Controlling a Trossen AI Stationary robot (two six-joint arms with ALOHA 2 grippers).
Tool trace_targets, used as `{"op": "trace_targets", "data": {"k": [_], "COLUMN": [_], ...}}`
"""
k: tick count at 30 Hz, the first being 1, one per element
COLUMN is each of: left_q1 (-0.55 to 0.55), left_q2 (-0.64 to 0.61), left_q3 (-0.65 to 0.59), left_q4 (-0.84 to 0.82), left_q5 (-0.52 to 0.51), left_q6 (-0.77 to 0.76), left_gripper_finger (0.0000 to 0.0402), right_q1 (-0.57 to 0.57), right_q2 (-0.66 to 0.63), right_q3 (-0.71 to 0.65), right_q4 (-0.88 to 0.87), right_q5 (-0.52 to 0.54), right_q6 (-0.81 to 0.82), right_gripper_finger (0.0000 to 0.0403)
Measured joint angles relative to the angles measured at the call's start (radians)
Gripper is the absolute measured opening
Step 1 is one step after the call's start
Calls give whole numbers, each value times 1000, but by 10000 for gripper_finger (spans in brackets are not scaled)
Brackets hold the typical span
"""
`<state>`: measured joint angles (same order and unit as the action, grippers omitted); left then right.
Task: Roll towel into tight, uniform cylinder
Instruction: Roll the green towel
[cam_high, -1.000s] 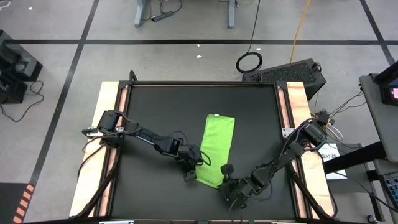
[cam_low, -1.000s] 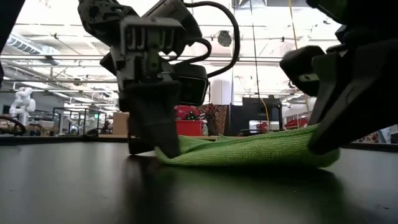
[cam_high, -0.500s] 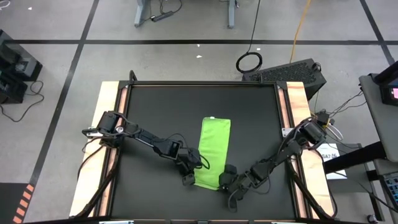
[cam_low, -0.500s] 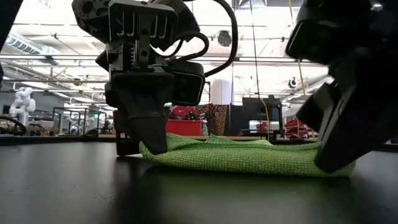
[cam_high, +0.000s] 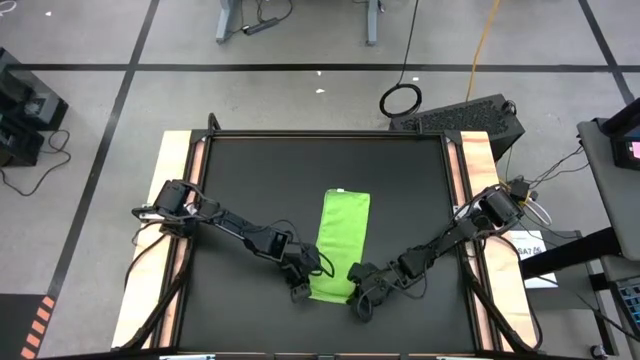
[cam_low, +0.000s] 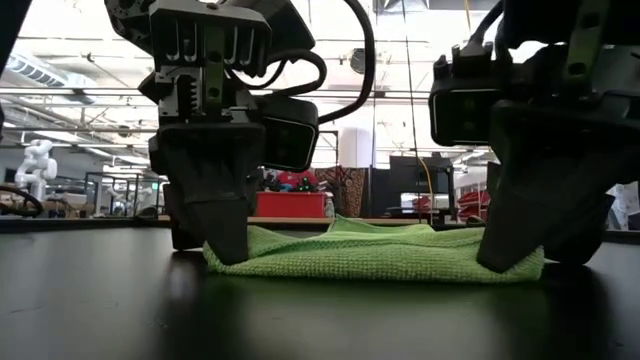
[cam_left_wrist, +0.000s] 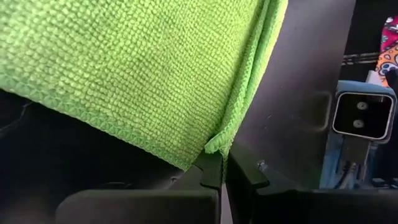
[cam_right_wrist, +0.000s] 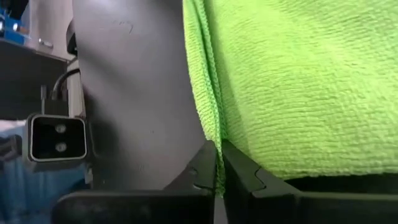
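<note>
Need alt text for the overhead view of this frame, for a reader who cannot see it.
Seen from above, a narrow lime-green towel lies flat on a black mat. The left gripper and right gripper each pinch one of its two near corners, fingers shut on the cloth.

Even overhead light is cast; the tabletop (cam_low: 320, 310) is glossed beneath bright ceiling glare, and near arms are silhouetted.

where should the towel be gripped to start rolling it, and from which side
By its two near corners, coming from the table's near edge. The towel lies flat as a long narrow strip running away from the arms, so its short near edge starts the roll. The left gripper and right gripper are shut on those corners.
</note>
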<state>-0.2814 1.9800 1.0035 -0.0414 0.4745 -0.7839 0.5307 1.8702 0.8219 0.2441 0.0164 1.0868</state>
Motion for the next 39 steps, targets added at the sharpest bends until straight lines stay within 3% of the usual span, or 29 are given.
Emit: {"op": "trace_targets", "data": {"k": [6,10,18,21,28,33,39], "left_q1": [-3,-3,-2,0,16,24,25], "left_q2": [0,0,0,0,0,0,0], "left_q3": [0,0,0,-1,-2,-3,-3], "left_q4": [-2,-2,0,4,11,14,14], "left_q5": [-26,-30,-35,-33,-28,-20,-15], "left_q6": [-24,-24,-24,-26,-41,-45,-46], "left_gripper_finger": [11,11,12,12,12,12,12], "right_q1": [-13,0,56,101,239,232,193], "right_q2": [-2,-27,-146,-178,-173,-137,-114], "right_q3": [-1,-6,-7,-7,35,54,55], "right_q4": [3,9,-86,-113,-100,-172,-139], "right_q5": [-29,-30,17,85,244,260,266], "right_q6": [19,-11,-213,-345,-897,-987,-1094], "right_gripper_finger": [36,77,154,158,142,133,130]}}
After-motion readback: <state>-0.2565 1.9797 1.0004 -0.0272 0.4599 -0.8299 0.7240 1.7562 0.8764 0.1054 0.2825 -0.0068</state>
